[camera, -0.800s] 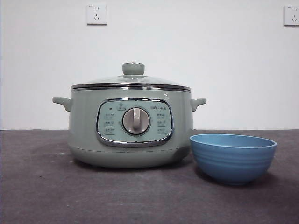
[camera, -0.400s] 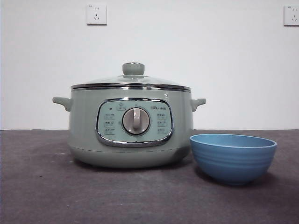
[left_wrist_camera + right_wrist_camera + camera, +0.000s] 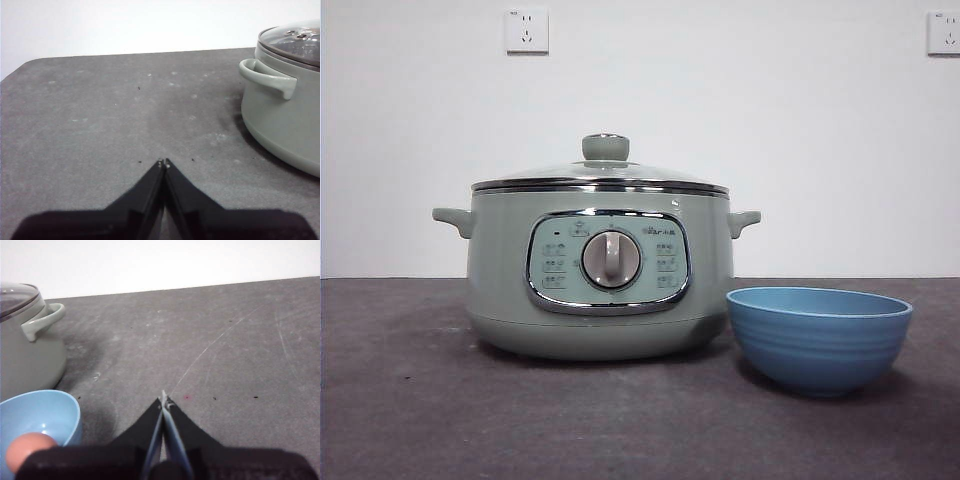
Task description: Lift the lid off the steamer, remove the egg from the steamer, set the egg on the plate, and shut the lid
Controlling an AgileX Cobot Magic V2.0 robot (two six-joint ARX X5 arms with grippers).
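I see the lid (image 3: 601, 176) seated on the pot (image 3: 600, 270). The blue bowl (image 3: 818, 338) sits just beside the pot, with the egg (image 3: 28, 449) inside it. My left gripper (image 3: 163, 163) is pinched closed over bare table (image 3: 100, 125), the pot off to its side. My right gripper (image 3: 163, 401) is closed too, holding nothing, with the bowl close beside it.

1. A dark grey table (image 3: 410, 410) carries 2 things.
2. The green steamer (image 3: 500, 290) stands on it.
3. The blue plate (image 3: 818, 340) sits just beside the steamer.
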